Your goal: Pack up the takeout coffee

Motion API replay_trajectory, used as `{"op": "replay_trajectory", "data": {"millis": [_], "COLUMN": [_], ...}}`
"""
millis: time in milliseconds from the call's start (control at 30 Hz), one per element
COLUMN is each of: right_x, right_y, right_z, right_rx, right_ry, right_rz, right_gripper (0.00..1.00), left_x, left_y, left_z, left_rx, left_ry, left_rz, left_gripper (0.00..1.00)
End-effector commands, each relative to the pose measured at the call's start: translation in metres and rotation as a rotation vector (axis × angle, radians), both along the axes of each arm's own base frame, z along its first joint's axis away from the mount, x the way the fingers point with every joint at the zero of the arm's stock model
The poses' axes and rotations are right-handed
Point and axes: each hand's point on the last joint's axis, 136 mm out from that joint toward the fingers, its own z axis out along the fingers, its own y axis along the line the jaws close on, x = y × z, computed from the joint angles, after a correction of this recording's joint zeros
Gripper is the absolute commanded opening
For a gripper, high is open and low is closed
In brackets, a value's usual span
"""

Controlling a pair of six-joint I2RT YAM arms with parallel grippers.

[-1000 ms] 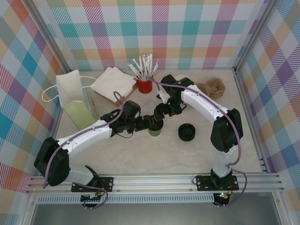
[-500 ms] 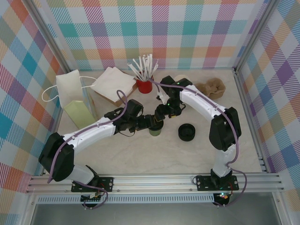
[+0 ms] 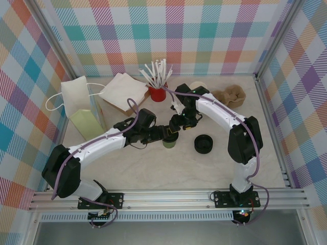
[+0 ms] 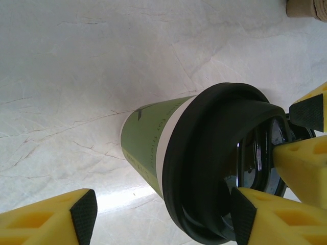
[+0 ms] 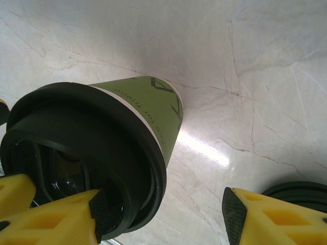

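Paper crushes easily and the takeout coffee [image 3: 169, 142] looks light, so squeeze gently on its green wall below the black lid [image 4: 204, 168]. It stands mid-counter [image 3: 153, 168], straddled by your left gripper [image 4: 163, 212] and right gripper [image 5: 166, 210], both parted, neither clamped.

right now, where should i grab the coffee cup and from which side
Grip the cup on its green wall just below the lid, coming in level from the side. It stands upright, and the wider lid rim should keep it from slipping down.

2 white arms [image 3: 97, 144] with black joints [image 3: 244, 140], purple cables [image 3: 131, 108], yellow black-padded fingers [image 4: 36, 224].
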Motion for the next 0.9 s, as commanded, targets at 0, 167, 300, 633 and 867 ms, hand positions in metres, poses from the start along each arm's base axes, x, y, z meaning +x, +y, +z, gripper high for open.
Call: {"op": "replay_trajectory", "data": {"millis": [0, 167, 300, 633, 867], "right_x": [-0.016, -0.019, -0.022, -0.027, -0.033], "right_y": [-0.016, -0.018, -0.02, -0.025, -0.032], "right_z": [-0.031, -0.035, -0.039, -0.047, -0.053], "right_rx": [-0.104, -0.118, -0.132, -0.164, -0.206], "right_ry": [0.093, 0.112, 0.134, 0.17, 0.201], "right_rz": [0.002, 0.004, 0.006, 0.016, 0.026], "right_gripper": [0.62, 0.62, 0.62, 0.61, 0.6], "left_x": [-0.021, -0.031, -0.037, -0.039, -0.048], "left_y": [0.031, 0.042, 0.047, 0.052, 0.054], "left_z": [-0.031, -0.041, -0.046, -0.056, -0.067], "left_rx": [0.119, 0.14, 0.151, 0.196, 0.215], "left_ry": [0.09, 0.124, 0.145, 0.182, 0.245], "left_rz": [0.036, 0.074, 0.081, 0.095, 0.106], "left_gripper": [0.69, 0.66, 0.64, 0.62, 0.57]}}
